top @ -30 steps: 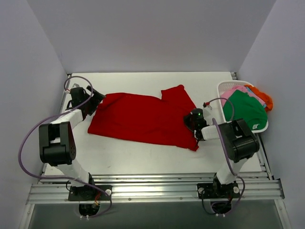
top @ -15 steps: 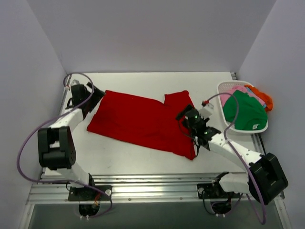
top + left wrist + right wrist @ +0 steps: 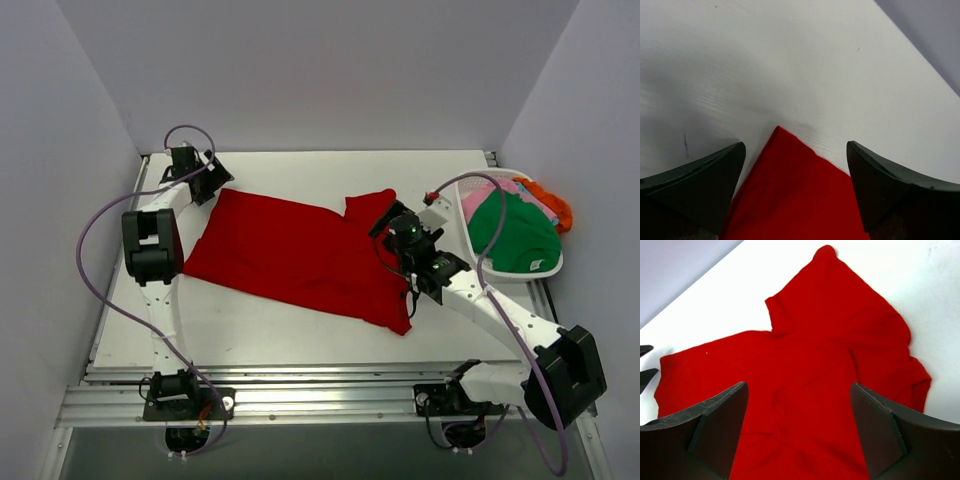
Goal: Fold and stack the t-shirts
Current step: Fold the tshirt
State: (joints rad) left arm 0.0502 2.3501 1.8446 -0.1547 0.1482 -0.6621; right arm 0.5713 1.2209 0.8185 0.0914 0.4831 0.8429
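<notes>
Red shirt (image 3: 300, 255): it lies folded nearly flat on the table (image 3: 300, 330), left of the basket (image 3: 463, 190) and clear of it. One sleeve (image 3: 370, 205) juts out at the basket-side end, and the cloth there is a little rumpled.

Other shirts: the green shirt (image 3: 515, 235) sits heaped on top in the basket. The pink shirt (image 3: 490, 190) and orange shirt (image 3: 555, 205) show behind it, at the basket's far side.

Right claw (image 3: 799, 386): its jaws are wide apart and hold nothing. It hangs over the shirt's basket-side end, looking down across the body.

Left claw (image 3: 795, 147): its jaws are also wide apart and empty. It is at the shirt's end farthest from the basket, with the far corner (image 3: 777, 131) lying between its fingers. You cannot tell from these views whether the tips touch the table.

Step in hand: by the look of it, the spreading is done and the shirt is already folded in half lengthwise. The red cloth is doubled over, and nothing is stacked outside the basket.

Next move: you will probably want each claw to pinch one edge of the shirt and carry it across together. First smooth the rumpled basket-side end. Take both layers and keep the pull even, or the cloth will bunch.
</notes>
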